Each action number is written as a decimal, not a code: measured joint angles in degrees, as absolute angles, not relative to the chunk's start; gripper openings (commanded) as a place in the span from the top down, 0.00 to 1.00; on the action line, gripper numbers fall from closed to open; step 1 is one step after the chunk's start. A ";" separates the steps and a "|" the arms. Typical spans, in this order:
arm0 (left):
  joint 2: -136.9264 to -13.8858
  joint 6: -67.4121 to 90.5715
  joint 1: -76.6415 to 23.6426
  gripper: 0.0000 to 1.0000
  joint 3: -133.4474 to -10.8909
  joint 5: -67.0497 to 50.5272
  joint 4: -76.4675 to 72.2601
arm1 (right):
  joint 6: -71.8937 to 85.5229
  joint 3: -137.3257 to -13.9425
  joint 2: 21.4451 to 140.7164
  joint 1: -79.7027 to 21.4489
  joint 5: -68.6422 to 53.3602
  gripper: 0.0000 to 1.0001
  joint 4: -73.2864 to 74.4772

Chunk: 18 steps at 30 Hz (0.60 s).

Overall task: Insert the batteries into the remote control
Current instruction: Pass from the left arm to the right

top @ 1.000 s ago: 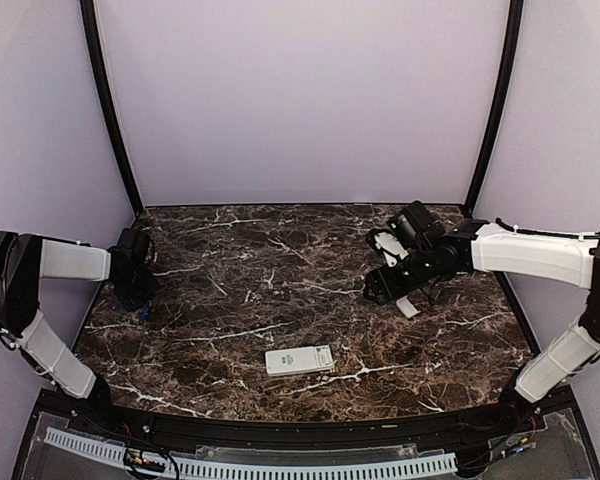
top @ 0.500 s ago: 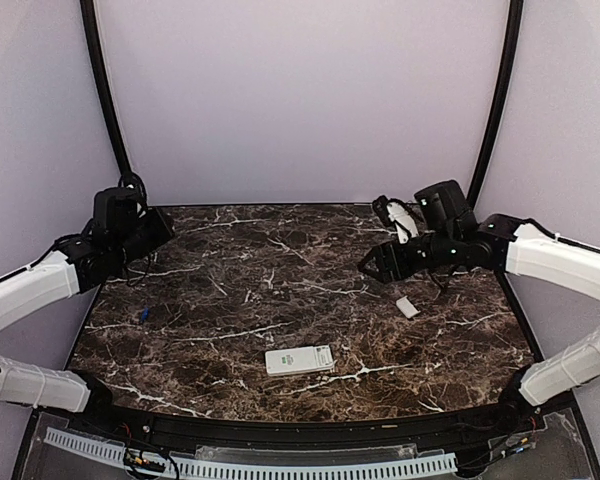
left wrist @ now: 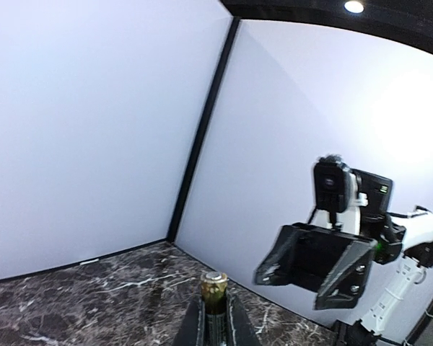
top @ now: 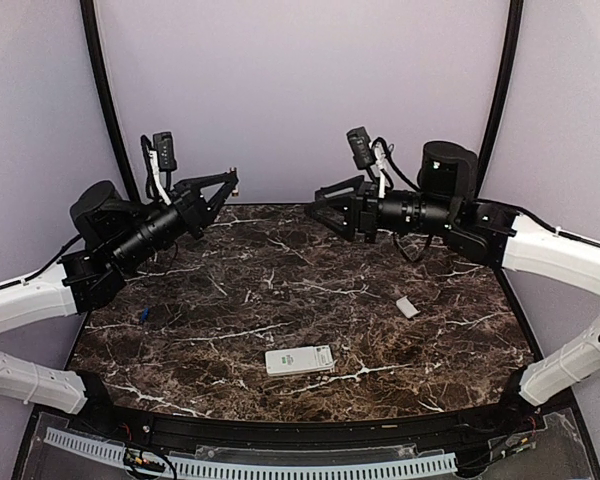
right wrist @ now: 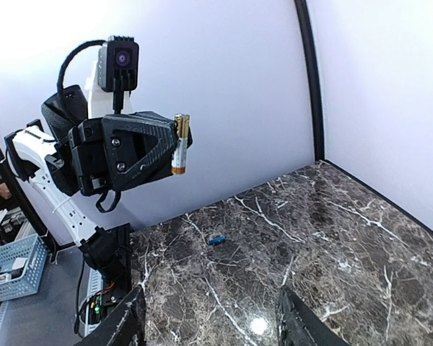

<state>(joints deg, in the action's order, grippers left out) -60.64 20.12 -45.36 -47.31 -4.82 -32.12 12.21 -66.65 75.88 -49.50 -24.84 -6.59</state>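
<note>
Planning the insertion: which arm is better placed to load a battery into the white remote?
Left. The left pincer grips a gold-tipped cylindrical battery; the right pincer is open and empty. The flat white rectangular remote control lies roughly midway.

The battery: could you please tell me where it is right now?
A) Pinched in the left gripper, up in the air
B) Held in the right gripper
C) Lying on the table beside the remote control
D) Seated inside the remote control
A: the right wrist view shows the battery clamped at the tip of the left gripper, well above the table, while the right gripper is open and empty.
</note>
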 measured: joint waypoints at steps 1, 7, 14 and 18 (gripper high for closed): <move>-61.17 19.49 -46.06 1.00 -47.31 -6.22 -33.67 | 11.97 -67.75 77.19 -50.39 -24.88 0.43 -7.11; -64.14 15.51 -49.63 1.00 -46.76 -13.13 -42.57 | 10.85 -73.47 84.16 -55.46 -26.11 0.50 -9.93; -65.63 12.69 -50.17 1.00 -46.04 -16.25 -46.33 | 10.17 -76.12 87.61 -57.39 -27.88 0.72 -13.28; -66.57 12.21 -50.17 1.00 -45.89 -17.17 -47.51 | 9.72 -76.18 87.99 -57.39 -28.34 0.80 -14.26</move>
<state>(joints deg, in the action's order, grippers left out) -66.57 12.21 -50.17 -45.89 -17.17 -47.51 9.72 -76.18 87.99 -57.39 -28.34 -14.26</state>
